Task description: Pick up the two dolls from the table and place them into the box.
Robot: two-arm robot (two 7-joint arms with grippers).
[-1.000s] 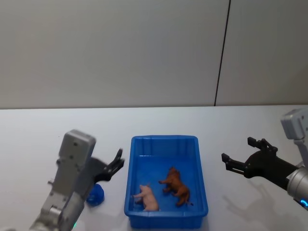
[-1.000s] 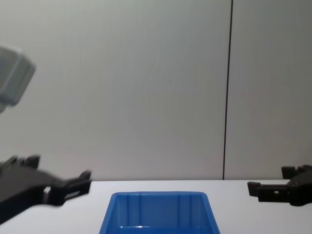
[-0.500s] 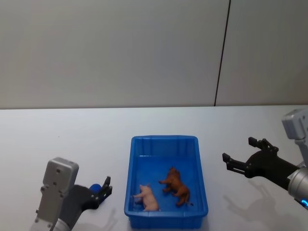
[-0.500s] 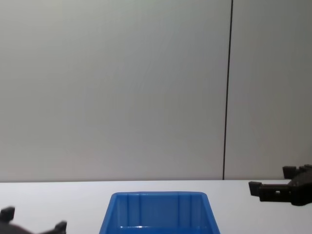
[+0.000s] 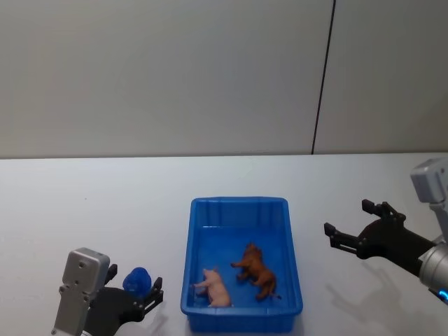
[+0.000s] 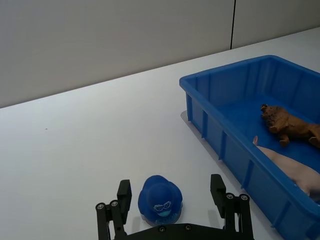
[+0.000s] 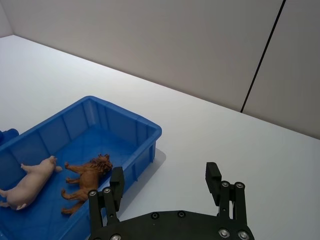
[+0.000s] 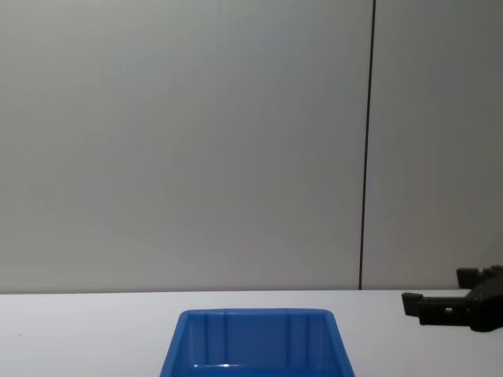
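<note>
From my head, the pink doll [image 5: 213,287] and brown doll [image 5: 256,270] lie inside the box [image 5: 239,204], near the worktop's [image 5: 84,203] front edge. My left jaws [image 6: 175,207] are open around a small blue toy [image 6: 160,197]; grabbing it by mistake could go wrong. My right jaws [image 7: 166,192] hang open, empty. No writing anywhere.

In the lower middle of the head view the box [image 5: 240,206] holds both dolls, the pig [image 5: 213,285] left of the lion [image 5: 257,270], on the table [image 5: 91,203].
</note>
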